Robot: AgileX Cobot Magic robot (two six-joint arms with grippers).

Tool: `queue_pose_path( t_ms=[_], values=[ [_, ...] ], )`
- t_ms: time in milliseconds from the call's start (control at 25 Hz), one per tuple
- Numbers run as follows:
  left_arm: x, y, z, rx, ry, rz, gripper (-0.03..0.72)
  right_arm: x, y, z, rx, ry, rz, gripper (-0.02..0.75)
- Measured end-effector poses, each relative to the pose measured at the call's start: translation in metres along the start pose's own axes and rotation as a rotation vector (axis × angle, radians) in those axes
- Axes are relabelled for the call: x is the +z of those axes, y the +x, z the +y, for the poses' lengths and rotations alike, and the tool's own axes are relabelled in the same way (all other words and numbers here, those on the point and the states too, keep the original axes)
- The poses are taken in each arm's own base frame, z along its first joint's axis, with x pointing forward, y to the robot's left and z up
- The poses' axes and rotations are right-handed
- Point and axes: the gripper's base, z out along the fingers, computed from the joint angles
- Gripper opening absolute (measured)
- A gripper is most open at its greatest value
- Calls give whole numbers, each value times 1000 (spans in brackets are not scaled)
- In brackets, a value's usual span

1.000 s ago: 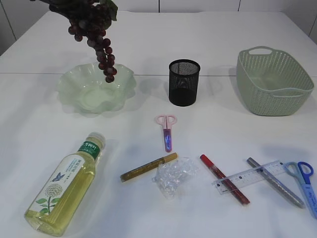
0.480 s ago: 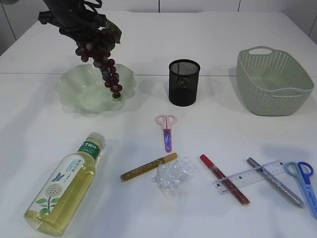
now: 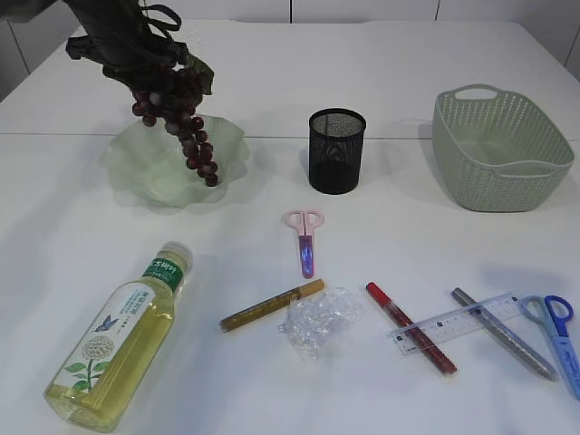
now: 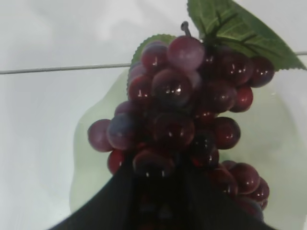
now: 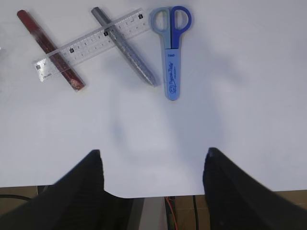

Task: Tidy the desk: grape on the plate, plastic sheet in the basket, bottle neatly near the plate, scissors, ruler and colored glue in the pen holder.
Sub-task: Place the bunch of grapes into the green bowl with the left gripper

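grape (image 3: 177, 109) hanging over plate (image 3: 127, 163), basket (image 3: 498, 172) bare

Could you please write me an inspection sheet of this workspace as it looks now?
Surface: white table, a seam across it.
Job's things: dark red grape bunch hanging over wavy pale green plate; yellow drink bottle lying flat; crumpled plastic sheet; black mesh pen holder; green basket; pink scissors, blue scissors, clear ruler, glue pens loose.
Clutter: nothing seen.
Grippers: left gripper holds grapes; right gripper open, empty.
Cables: some under the table edge.
Surroundings: nothing seen.
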Motion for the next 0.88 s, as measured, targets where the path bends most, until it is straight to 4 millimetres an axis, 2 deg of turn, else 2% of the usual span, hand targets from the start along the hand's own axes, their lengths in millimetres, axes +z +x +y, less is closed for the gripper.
queue_pose_path(
  t_ms=[240, 360, 640, 880],
  values=[
    [2, -1, 19, -30, -21, 17, 165, 0, 0, 0, 0, 0, 0, 511],
    [6, 2, 17, -38, -6, 37, 165, 0, 0, 0, 0, 0, 0, 510],
    [37, 18, 13, -54, 22, 136, 166, 0, 0, 0, 2, 0, 0, 511],
    [45, 22, 13, -56, 26, 156, 169, 0, 0, 0, 4, 0, 0, 510]
  ],
)
